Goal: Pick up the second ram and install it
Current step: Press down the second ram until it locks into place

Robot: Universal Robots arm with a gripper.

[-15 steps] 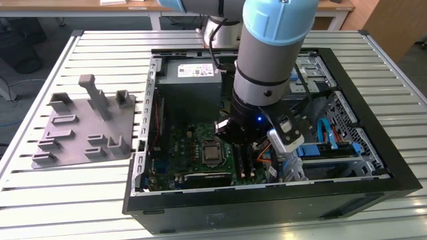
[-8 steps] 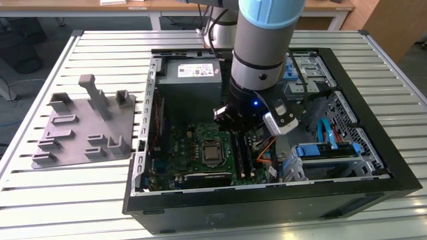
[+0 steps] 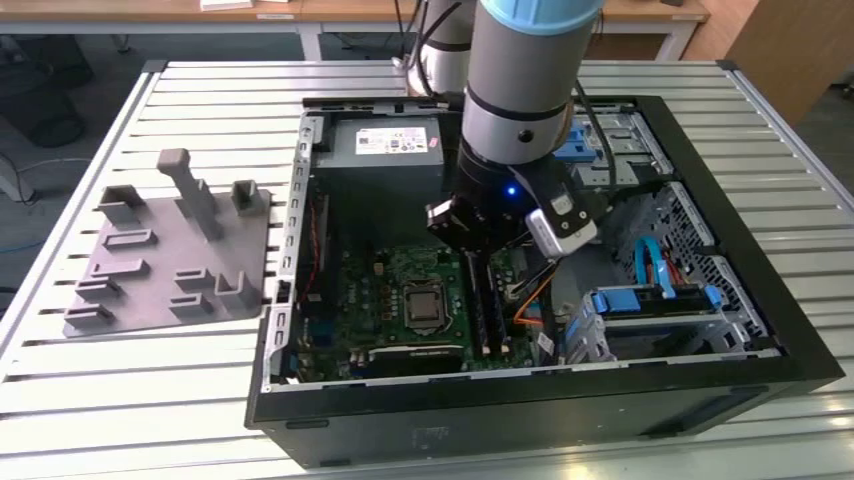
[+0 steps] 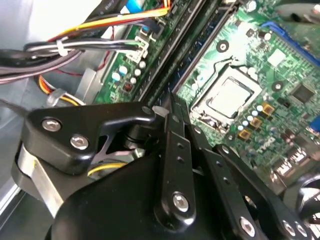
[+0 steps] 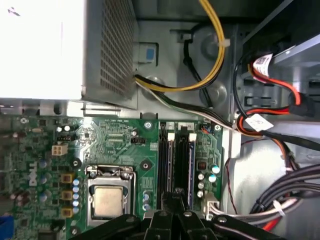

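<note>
My gripper point(image 3: 470, 252) hangs inside the open computer case point(image 3: 747, 330), right over the black memory slots point(image 3: 483, 305) beside the processor socket point(image 3: 424, 305). In the second wrist view its fingertips point(image 4: 171, 100) come together to a point, shut, with nothing gripped between them. They sit at the near end of a thin blue-green stick, the second ram point(image 4: 199, 46), which lies along a slot. In the first wrist view the gripper point(image 5: 172, 197) hovers over the slots, and the ram's bluish edge point(image 5: 191, 165) runs along one of them. I cannot tell whether the tips touch the stick.
A grey tray point(image 3: 160, 250) with upright blocks stands on the slatted table at the exterior view's left. The power supply point(image 3: 380, 150) fills the case's far side. Bundled cables point(image 5: 210, 50) run beside the slots. Drive cages with blue clips point(image 3: 654, 300) are at the right.
</note>
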